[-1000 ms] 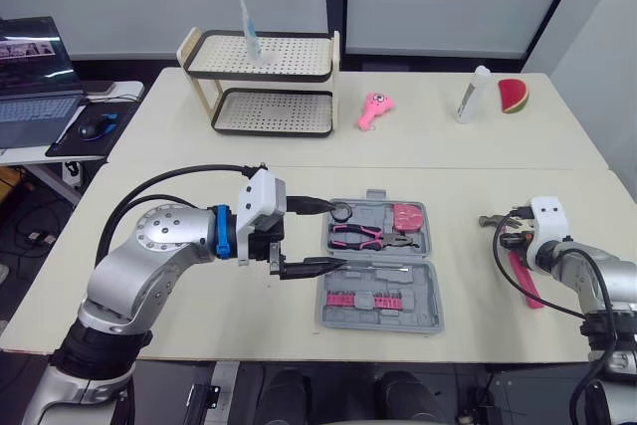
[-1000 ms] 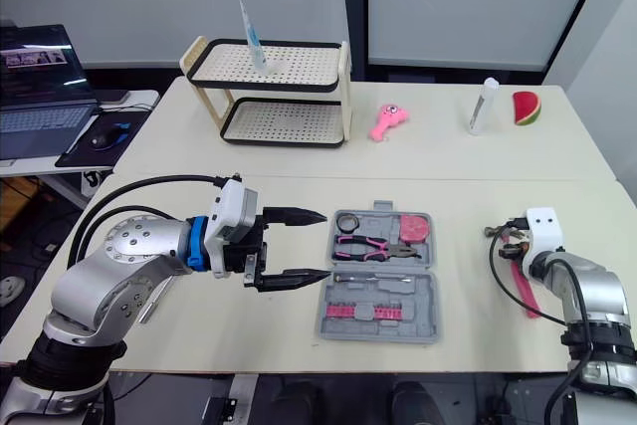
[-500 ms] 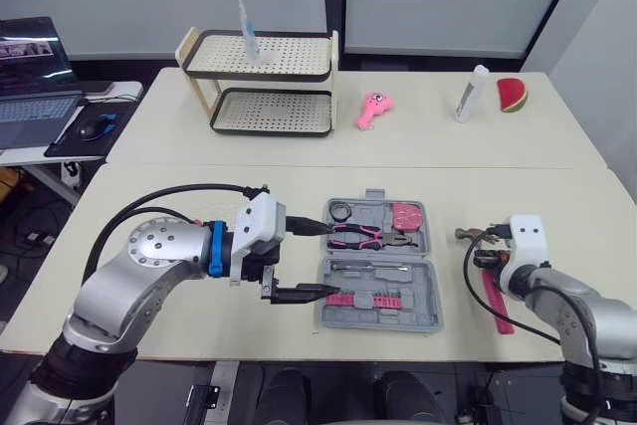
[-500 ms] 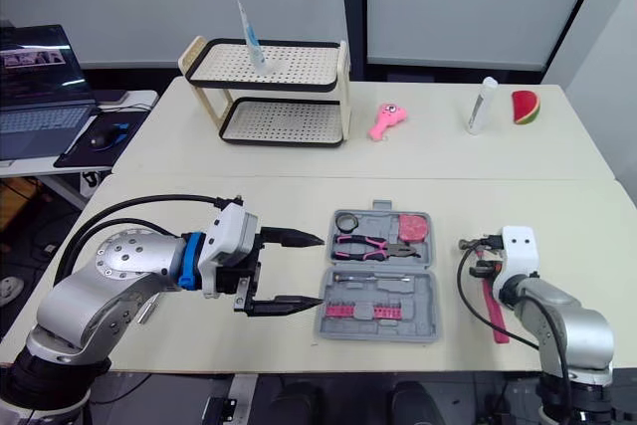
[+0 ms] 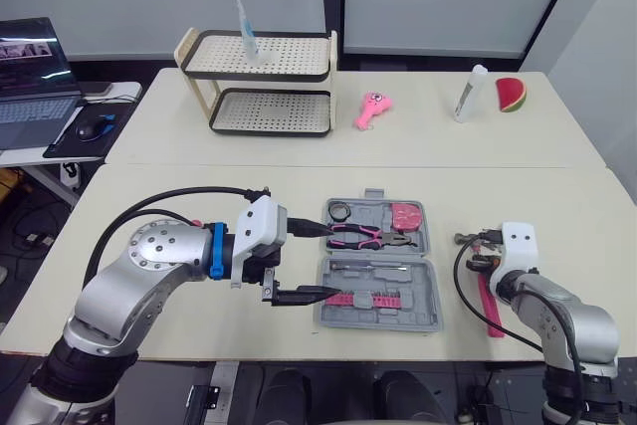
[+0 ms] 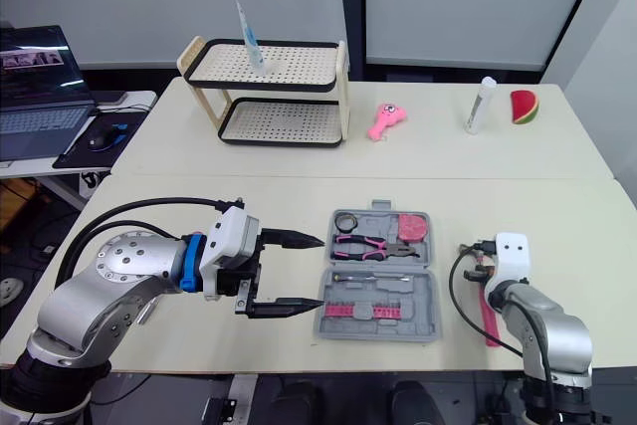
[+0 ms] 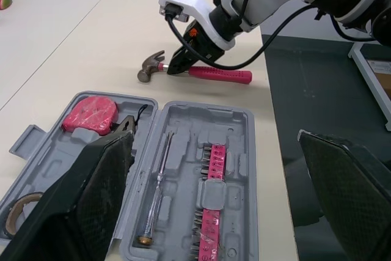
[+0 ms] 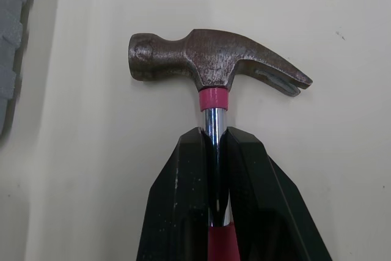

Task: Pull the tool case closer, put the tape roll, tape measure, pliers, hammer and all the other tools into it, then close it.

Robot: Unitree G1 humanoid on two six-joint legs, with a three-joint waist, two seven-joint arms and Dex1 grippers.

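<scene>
Hammer [image 8: 214, 65] right of open tool case [image 5: 398, 318], touching desk [image 5: 557, 196] or not: unclear. Right wrist view: right pincer [image 8: 214, 134] clamped on its steel neck; head views blur that grip. Left pincer [image 5: 320, 260] spread wide at tool case's left edge.

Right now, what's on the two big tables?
Grey plastic tool case: 1, grey, open, near table.
Black tape roll: 1, black, in case.
Pink-handled pliers: 1, pink, in case.
Pink tape measure: 1, pink, in case.
Steel-headed hammer: 1, pink handle, right of case.
Two-tier perforated rack: 1, cream-black, far table.
Pink toy: 1, pink, far table.
White bottle: 1, white, far table.
Watermelon-slice toy: 1, red, far table.
Left gripper: open, beside case.
Right gripper: shut on hammer.
</scene>
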